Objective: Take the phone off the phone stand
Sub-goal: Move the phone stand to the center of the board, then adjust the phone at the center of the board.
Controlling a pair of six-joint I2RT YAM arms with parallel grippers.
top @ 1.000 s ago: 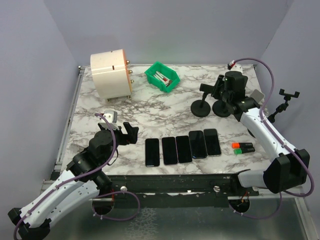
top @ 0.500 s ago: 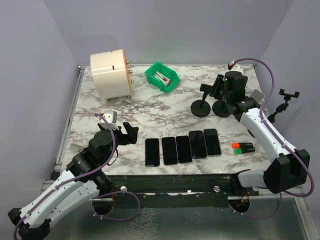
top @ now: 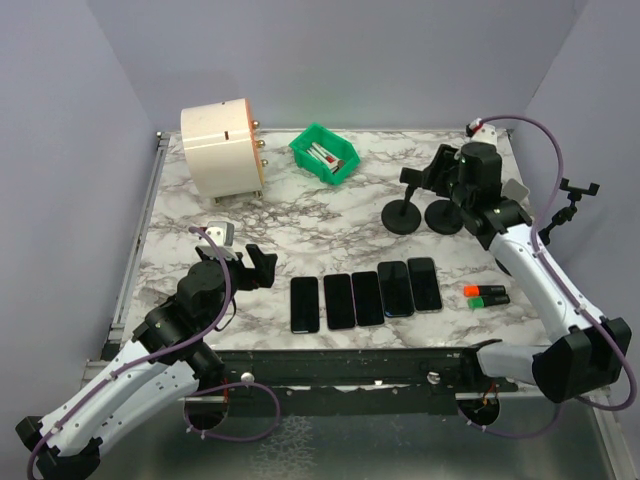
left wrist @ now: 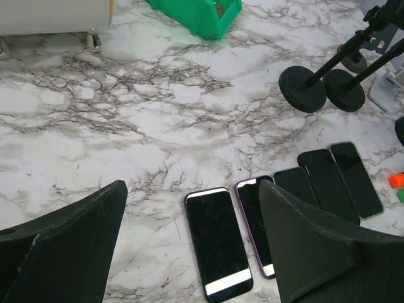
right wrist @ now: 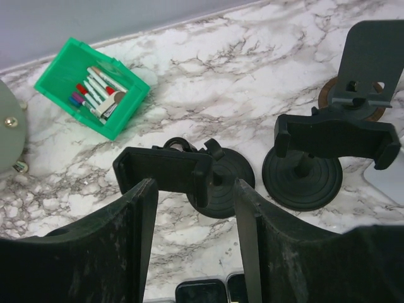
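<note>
Step in hand: by my reckoning, getting the right gripper [right wrist: 196,184] clear of the stands, since every cradle I can see is empty.
Right gripper: fingers apart with nothing between them, hanging beyond the phone row [top: 367,297], over the black stands [right wrist: 221,186].
Left gripper [left wrist: 192,189]: wide apart and empty, at the left end of the phone row.
Phone: lying flat in the phone row. I cannot tell which of them is the task's phone.
Doing it well: rise straight up before swinging back toward the phone row. The cradle arms sit close to the fingertips, and a light stand would likely tip at a brush.
Count, phones: five, side by side.
Count, stands: two black stands beyond the phone row, one grey plate stand [right wrist: 372,57] behind them, and one clip holder [top: 578,190] far right.
Count, other: one green bin [top: 324,154], one white drum [top: 220,148], and two markers [top: 487,294] right of the phone row.
</note>
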